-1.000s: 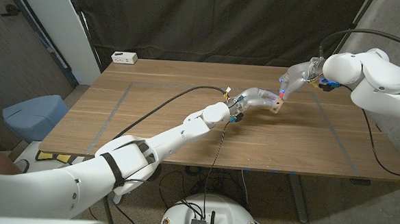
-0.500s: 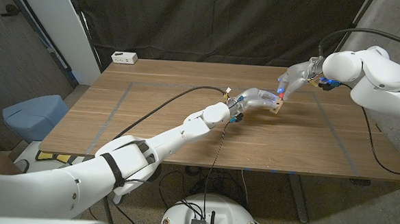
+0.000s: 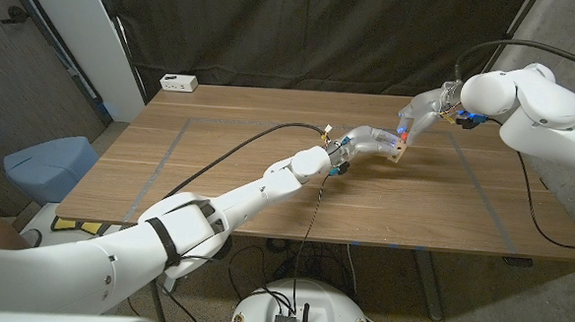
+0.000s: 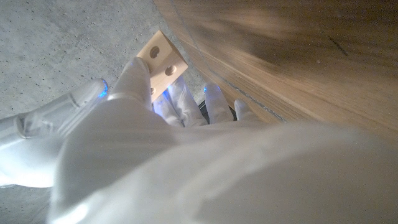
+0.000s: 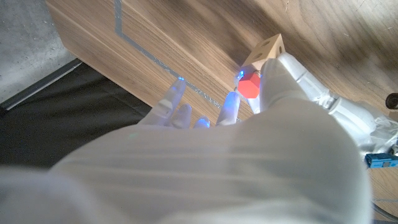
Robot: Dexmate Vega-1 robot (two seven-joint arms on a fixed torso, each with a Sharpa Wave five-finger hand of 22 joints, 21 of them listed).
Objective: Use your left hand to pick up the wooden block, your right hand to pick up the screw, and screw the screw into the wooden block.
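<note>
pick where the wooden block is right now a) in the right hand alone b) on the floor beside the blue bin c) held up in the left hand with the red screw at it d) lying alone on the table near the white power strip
c: the left hand holds the wooden block off the table, and the right hand has the red screw right at the block.

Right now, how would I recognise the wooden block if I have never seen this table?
Look at the far right part of the wooden table, where the two white arms meet. The wooden block is the small pale piece held by the left hand. It has round holes and the red screw against it.
</note>
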